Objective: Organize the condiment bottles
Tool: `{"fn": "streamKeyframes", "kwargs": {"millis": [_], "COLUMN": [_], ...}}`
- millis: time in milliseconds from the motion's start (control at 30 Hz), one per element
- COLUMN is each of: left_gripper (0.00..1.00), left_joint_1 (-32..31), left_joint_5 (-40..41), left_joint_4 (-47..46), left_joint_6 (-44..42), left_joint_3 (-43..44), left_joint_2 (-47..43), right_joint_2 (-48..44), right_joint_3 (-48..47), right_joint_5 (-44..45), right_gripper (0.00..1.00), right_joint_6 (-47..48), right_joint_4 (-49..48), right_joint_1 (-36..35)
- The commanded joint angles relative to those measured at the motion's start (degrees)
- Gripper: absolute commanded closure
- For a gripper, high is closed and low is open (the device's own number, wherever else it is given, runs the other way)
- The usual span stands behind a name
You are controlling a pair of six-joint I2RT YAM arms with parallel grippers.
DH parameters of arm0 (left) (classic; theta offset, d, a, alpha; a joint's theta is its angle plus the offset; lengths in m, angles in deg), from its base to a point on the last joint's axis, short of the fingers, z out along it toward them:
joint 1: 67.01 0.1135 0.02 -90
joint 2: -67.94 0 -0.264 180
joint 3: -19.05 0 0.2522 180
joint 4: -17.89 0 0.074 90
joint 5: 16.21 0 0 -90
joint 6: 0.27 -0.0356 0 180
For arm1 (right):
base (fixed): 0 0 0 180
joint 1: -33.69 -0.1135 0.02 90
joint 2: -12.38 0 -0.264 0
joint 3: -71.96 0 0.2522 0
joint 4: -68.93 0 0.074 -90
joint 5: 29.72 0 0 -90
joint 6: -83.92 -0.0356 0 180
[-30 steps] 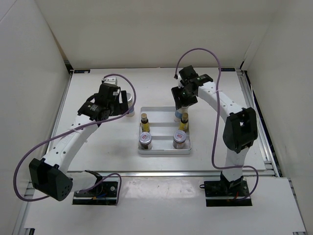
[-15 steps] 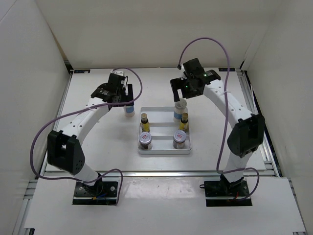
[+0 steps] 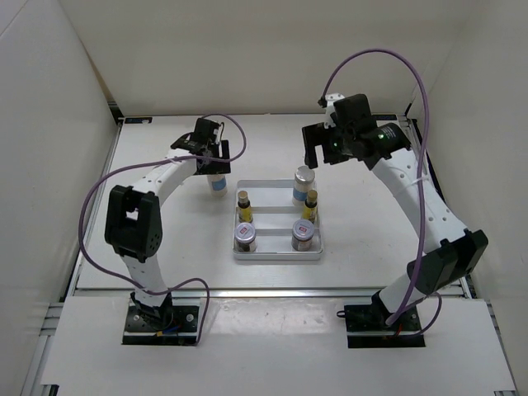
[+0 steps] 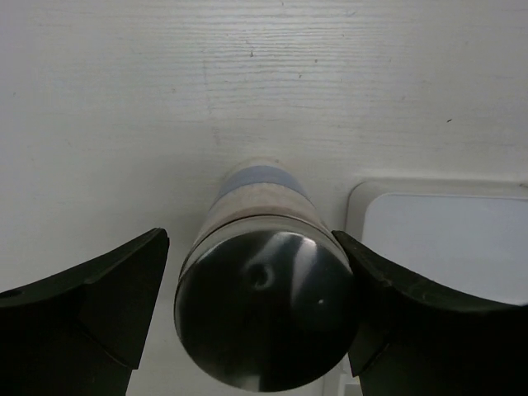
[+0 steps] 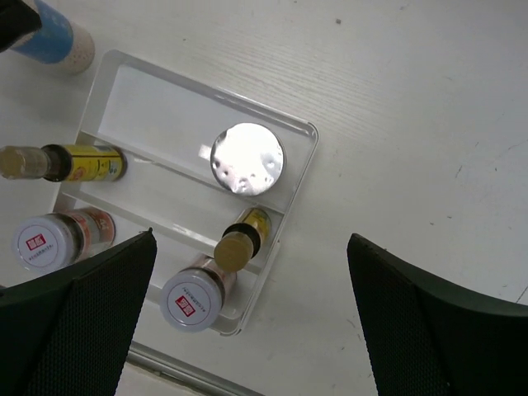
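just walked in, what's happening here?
Condiment sorting. The white tray holds five: one tall white bottle, two yellow bottles, two silver-lidded jars. The second tall bottle stands on the table left of the tray, the open left pincer around it. The right pincer hangs open above the tray.

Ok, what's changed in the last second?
The right gripper let go of the tall white bottle in the far right of the tray and lifted away, open. The left gripper came over the second tall bottle beside the tray, jaws open. The tray and the other four bottles stayed put.
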Motion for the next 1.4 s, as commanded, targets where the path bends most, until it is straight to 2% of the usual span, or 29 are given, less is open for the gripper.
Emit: {"fn": "streamKeyframes", "kwargs": {"millis": [0, 167, 267, 400, 533, 633, 967, 1133, 1233, 1367], "left_gripper": [0.13, 0.43, 0.51, 0.51, 0.51, 0.52, 0.52, 0.43, 0.41, 0.32], "left_joint_1": [0.53, 0.53, -0.70, -3.25, -3.86, -4.57, -8.17, -9.22, -9.23, -9.76], "left_joint_5": [-1.66, -2.89, -4.21, -5.96, -14.21, -16.42, -16.96, -15.91, -15.90, -15.37], "left_joint_4": [-0.42, -0.42, -0.42, -0.42, -0.42, -0.42, -0.42, -0.42, -0.42, -0.42], "left_joint_6": [-1.10, -1.11, -2.16, -2.69, -1.20, -1.20, -1.20, -1.20, -1.20, -1.20], "left_joint_3": [2.79, 5.24, 8.40, 11.13, 11.66, 11.14, 5.25, 4.19, 3.67, 4.19], "left_joint_2": [-1.13, -5.07, -7.89, -9.83, -9.04, -8.16, -4.12, -2.97, -2.44, -1.83], "right_joint_2": [-3.05, -5.69, -7.80, -9.12, -10.18, -10.70, -12.37, -12.90, -13.51, -14.13], "right_joint_3": [2.58, 5.13, 6.89, 9.61, 12.15, 12.87, 14.01, 14.01, 14.01, 15.15], "right_joint_5": [-0.10, -0.10, 0.51, 1.04, 1.56, 2.09, 2.62, 2.62, 2.62, 2.62], "right_gripper": [0.00, 0.00, 0.00, 0.00, 0.00, 0.00, 0.00, 0.00, 0.00, 0.00], "right_joint_6": [-0.13, -0.13, -0.13, -0.13, -0.66, -0.66, -0.13, -0.13, -0.65, -1.18], "right_joint_4": [1.27, 1.27, 1.27, 1.27, 1.27, 1.27, 2.32, 2.33, 2.85, 2.85], "right_joint_1": [-0.18, -0.18, -0.18, -0.18, -0.18, -0.18, 1.49, 2.02, 2.02, 2.02]}}
